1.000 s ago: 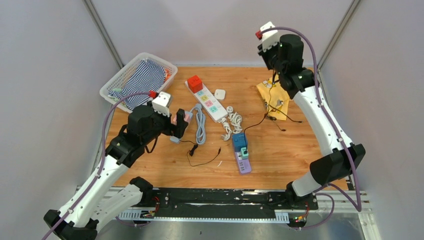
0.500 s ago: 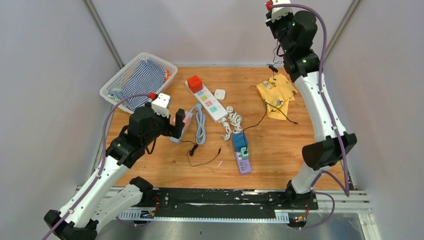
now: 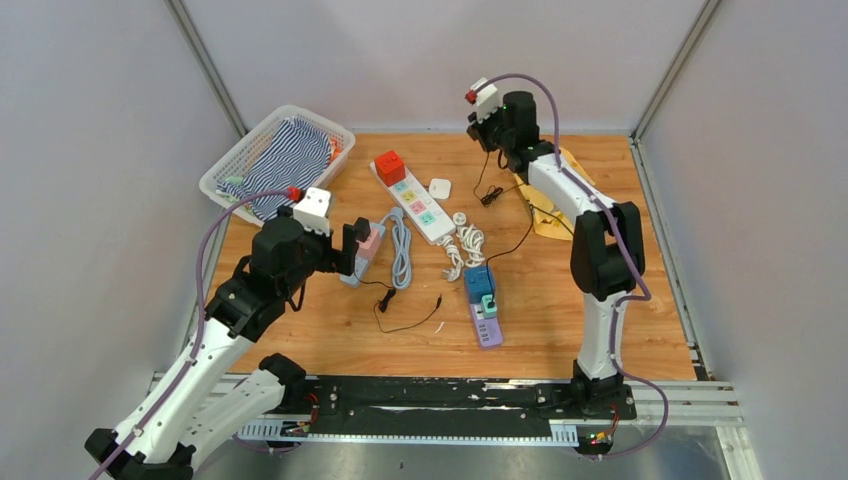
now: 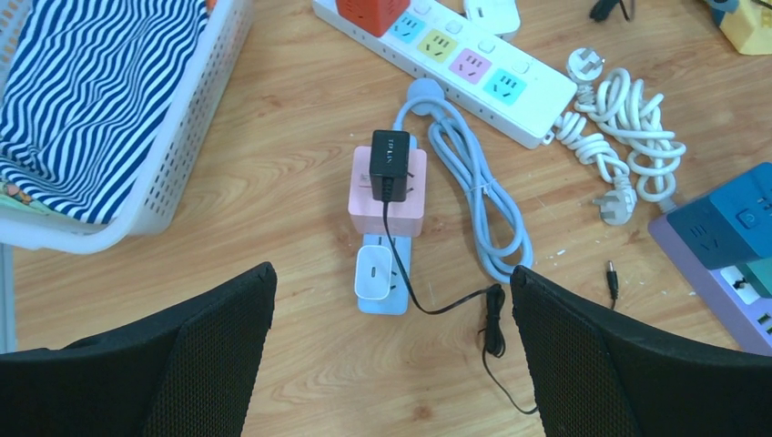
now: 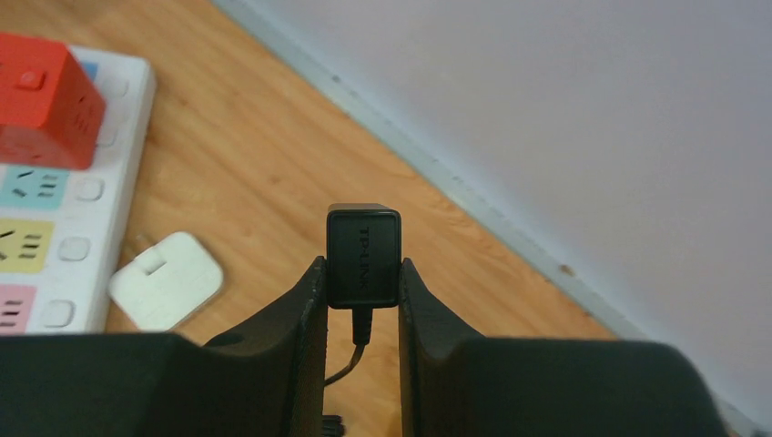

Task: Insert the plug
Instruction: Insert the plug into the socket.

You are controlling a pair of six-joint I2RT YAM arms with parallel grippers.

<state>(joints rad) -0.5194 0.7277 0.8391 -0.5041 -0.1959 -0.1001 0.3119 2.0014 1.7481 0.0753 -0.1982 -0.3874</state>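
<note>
Two black adapters [image 4: 390, 164], one in right claw [image 5: 360, 271]

Bright, even light is cast from above; faint shadows are thrown on the wooden tabletop [image 3: 560, 310]. In the right wrist view, the black rectangular plug adapter [image 5: 363, 255] is rendered sharp, the background softened.

White basket [image 3: 232, 160] with striped cloth [image 3: 295, 150]; yellow cloth [image 3: 545, 222] opposite.
</note>
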